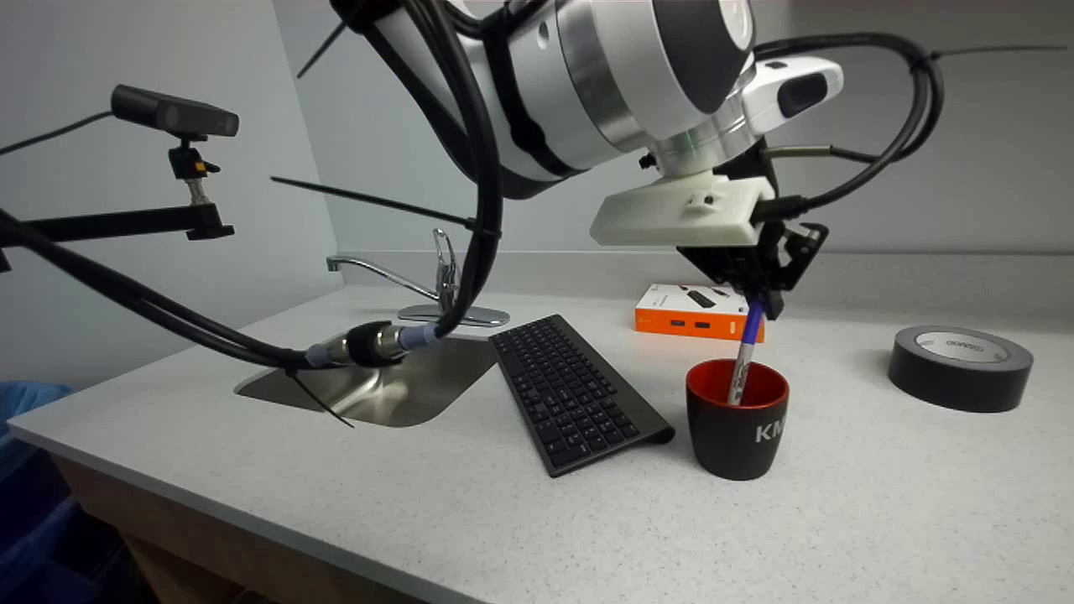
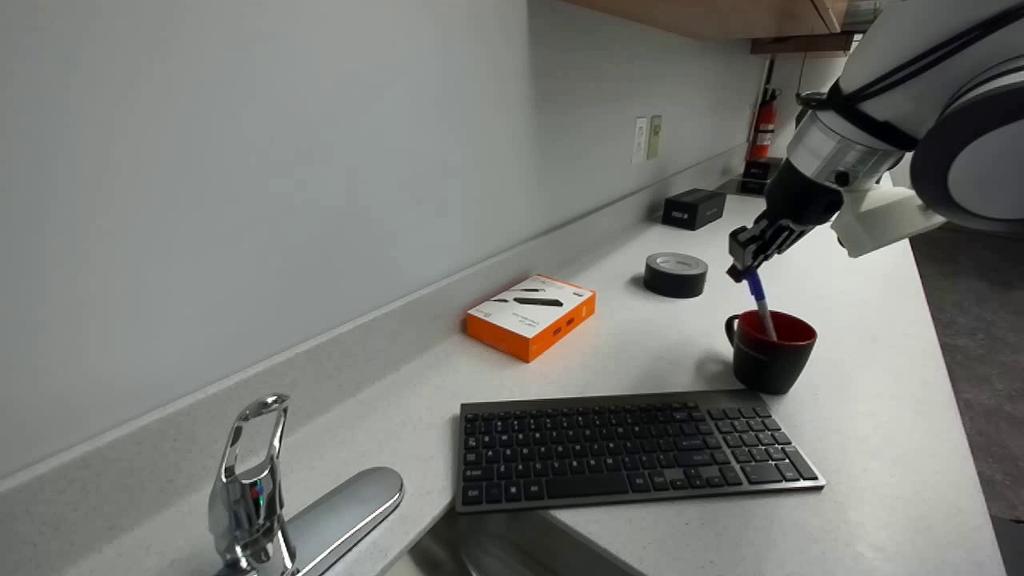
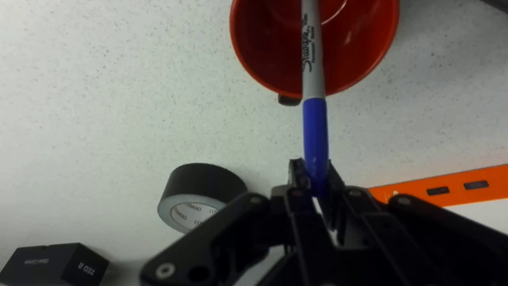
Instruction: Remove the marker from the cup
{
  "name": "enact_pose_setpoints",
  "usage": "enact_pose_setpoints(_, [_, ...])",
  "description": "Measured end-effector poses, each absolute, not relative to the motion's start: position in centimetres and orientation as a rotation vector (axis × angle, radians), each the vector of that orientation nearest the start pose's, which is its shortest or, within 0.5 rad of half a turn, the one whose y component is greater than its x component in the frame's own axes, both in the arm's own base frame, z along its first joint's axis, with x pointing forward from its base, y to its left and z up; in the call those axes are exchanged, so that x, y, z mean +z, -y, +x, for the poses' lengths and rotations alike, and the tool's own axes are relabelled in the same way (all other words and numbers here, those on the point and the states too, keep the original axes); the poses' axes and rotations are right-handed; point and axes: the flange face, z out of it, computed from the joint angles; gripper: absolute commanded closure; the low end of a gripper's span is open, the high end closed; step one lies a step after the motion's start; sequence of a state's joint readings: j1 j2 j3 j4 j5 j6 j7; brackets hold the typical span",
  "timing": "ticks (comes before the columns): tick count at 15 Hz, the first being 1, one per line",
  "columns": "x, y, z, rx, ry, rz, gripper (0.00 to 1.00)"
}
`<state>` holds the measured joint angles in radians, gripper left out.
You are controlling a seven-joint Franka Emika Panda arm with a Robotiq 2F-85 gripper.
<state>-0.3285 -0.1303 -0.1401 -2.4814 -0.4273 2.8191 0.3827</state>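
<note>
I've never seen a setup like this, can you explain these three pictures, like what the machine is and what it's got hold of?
The machine is a robot arm with a gripper, a sort of mechanical pincer, at its end. Two pictures are taken from outside it, from different places; the third is taken from its wrist, looking down past the gripper. The gripper is closed on the blue end of a marker. The marker slants, its gray part reaching down into a cup that is dark outside and red inside; I can't tell whether it touches the bottom. On the counter lie a keyboard, an orange-and-white box, a roll of black tape and a small black box. There is also a sink with a chrome faucet.
</note>
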Motion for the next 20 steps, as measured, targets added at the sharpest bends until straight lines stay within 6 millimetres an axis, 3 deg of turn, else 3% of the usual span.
enact_pose_setpoints(5, [44.7,19.5,44.5,-0.958,-0.798,-3.117,0.97])
enact_pose_setpoints(7, [45.7,18.5,45.0,-0.983,-0.797,-3.090,0.97])
enact_pose_setpoints(15, [42.0,13.5,46.8,-0.616,-0.776,-3.154,0.97])
enact_pose_setpoints(17, [41.2,13.5,47.3,-0.557,-0.801,-3.160,0.97])
enact_pose_setpoints(20, [41.4,14.6,48.8,-0.532,-0.878,-3.150,0.97])
